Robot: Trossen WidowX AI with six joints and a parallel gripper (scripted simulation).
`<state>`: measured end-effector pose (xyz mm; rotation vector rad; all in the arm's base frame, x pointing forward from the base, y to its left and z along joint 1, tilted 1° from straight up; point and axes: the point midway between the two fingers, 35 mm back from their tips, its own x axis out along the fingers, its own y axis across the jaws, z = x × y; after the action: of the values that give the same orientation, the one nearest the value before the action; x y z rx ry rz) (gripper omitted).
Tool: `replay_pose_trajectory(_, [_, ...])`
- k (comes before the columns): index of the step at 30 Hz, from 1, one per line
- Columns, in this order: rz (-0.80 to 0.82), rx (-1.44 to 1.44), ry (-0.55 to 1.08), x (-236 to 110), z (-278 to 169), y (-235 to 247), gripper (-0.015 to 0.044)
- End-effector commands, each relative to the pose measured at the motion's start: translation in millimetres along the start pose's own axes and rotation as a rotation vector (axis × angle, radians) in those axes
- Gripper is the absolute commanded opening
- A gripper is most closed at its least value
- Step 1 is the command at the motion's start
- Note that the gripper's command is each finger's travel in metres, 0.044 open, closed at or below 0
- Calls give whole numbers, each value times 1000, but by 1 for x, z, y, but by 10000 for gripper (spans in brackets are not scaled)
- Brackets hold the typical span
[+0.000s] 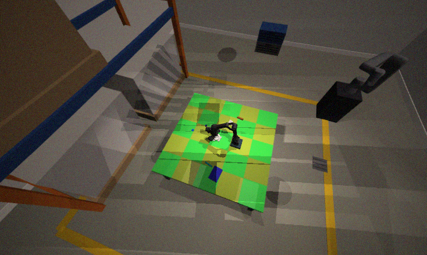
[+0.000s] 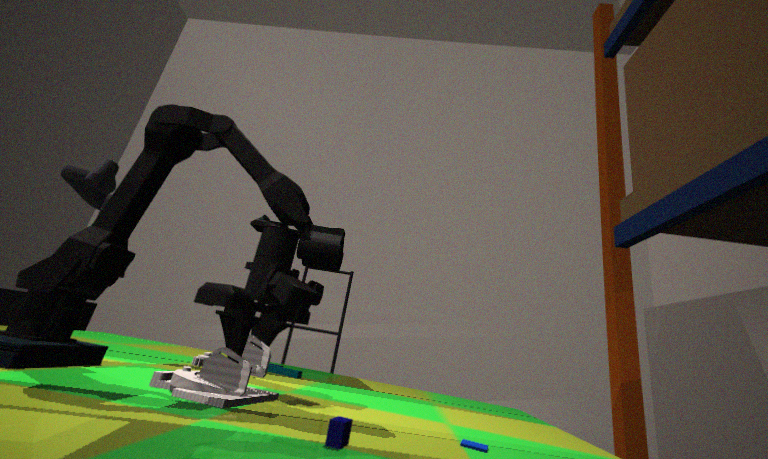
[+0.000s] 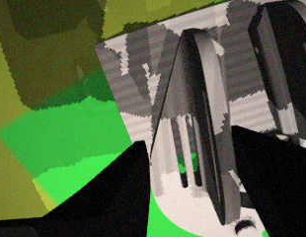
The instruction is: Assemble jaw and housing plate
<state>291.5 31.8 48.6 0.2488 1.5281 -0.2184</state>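
My gripper (image 2: 249, 344) (image 3: 187, 143) points down and is shut on one grey-white jaw (image 2: 260, 353) (image 3: 217, 99), gripping its upright fin. The other jaw (image 2: 223, 368) (image 3: 277, 64) sits on the pale base plate (image 2: 257, 398) (image 3: 118, 79), fin upright. The held jaw is low over the base, beside the other jaw and behind it in the exterior view. The free pin is hidden, and I cannot tell whether the held jaw is on it or whether the teeth mesh. A small white piece (image 1: 231, 121) beyond the arm may be the housing plate.
The green and yellow table (image 1: 258, 189) bears a dark blue block (image 2: 338, 432), a flat blue piece (image 2: 474, 445), a teal bar (image 1: 208, 164) (image 2: 286, 370), a blue square (image 1: 215, 173) and an orange bar (image 1: 240, 118). My arm's base (image 1: 236, 143) stands right of the jaws in the top view.
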Motion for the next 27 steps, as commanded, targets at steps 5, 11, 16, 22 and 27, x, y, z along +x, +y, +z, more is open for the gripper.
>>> replay_pose_trajectory(5, [-5,5,-3,1,1,-1,134])
replay_pose_trajectory(11, [-5,9,-3,4,1,-1,134])
replay_pose_trajectory(16, [-5,9,-3,4,1,-1,134])
replay_pose_trajectory(22, [-5,10,-3,7,1,-1,134])
replay_pose_trajectory(27, [-5,10,-3,7,1,-1,134])
